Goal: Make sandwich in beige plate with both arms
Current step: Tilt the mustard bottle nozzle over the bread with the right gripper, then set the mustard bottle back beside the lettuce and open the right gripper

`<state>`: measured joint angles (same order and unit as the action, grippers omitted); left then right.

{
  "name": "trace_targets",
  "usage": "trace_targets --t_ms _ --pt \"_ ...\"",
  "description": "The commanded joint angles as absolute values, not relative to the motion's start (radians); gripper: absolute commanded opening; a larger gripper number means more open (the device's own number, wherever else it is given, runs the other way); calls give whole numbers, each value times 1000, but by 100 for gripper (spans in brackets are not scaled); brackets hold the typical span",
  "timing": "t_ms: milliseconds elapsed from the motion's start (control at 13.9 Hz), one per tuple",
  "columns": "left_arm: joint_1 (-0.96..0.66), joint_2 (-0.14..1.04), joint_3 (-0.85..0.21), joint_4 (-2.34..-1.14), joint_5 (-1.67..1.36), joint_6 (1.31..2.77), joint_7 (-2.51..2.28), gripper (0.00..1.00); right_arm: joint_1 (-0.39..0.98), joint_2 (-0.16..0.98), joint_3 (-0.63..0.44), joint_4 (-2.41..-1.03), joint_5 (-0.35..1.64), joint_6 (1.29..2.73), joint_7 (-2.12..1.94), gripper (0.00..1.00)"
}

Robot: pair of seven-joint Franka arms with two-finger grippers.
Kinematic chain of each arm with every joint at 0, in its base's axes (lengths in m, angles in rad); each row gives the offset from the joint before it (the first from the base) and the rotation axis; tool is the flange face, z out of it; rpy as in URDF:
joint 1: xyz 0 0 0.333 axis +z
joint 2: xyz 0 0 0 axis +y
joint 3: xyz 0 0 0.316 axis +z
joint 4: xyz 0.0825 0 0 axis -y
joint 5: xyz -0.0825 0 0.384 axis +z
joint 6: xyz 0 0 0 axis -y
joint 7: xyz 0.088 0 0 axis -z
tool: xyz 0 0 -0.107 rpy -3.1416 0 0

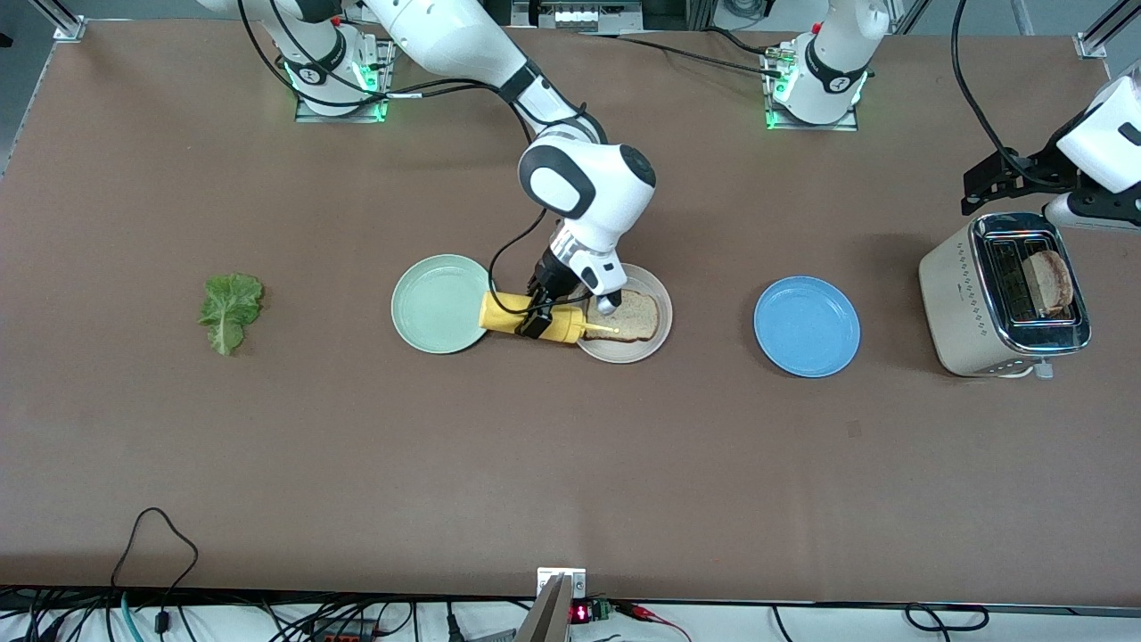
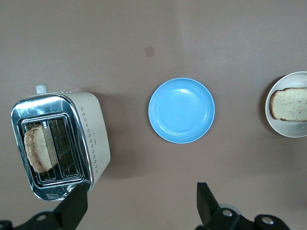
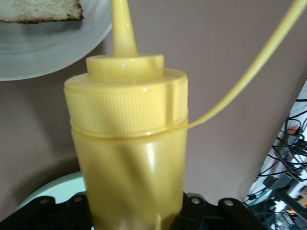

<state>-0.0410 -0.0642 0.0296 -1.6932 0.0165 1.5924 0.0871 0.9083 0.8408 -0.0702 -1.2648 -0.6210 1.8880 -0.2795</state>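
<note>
A yellow squeeze bottle [image 1: 532,317] is clamped in the right claw [image 1: 537,314] and held tipped on its side, its nozzle aimed toward 3 o'clock over the beige plate [image 1: 648,350], where one slice of bread [image 1: 635,316] lies flat. The bottle is judged to be soft-walled and fairly light, so a grip round its middle, as seen in the right wrist view [image 3: 134,158], should both hold it and press sauce out; too hard a squeeze could flood the bread. The bread is judged to be light, stiff enough when toasted, yet crumbly, best taken by its crust edges. A second slice [image 1: 1050,281] stands upright in the toaster [image 1: 967,303] at the left arm's end of the surface, about 3 o'clock from the plate and well apart from it. The left claw [image 2: 139,206] hangs over the surface just beside the toaster with its fingers apart and nothing between them; that arm waits. The lettuce leaf [image 1: 230,310] lies at 9 o'clock from the plate, toward the right arm's end, limp and easily torn by judgement, best pinched near its stem. A mint-green plate [image 1: 428,308] and a blue plate [image 1: 807,326] flank the beige one.
</note>
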Motion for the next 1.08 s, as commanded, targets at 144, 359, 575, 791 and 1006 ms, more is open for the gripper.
trace_targets --t_ms 144,359,575,791,1006 --pt "-32 -49 31 -1669 6 1578 110 100 793 694 -52 -1282 -431 1873 -472 39" --pt "-32 -49 31 -1669 6 1563 107 100 712 597 -51 -1328 -309 1878 -647 39" --pt "-32 -49 31 -1669 5 1557 110 100 597 476 -51 -1434 -128 1920 -845 39" --pt "-32 -49 29 -1669 3 1559 110 100 476 323 -51 -1661 79 2067 -1049 39" --pt "-34 -48 23 -1669 3 1559 109 100 398 256 -51 -1765 226 2111 -1201 39"
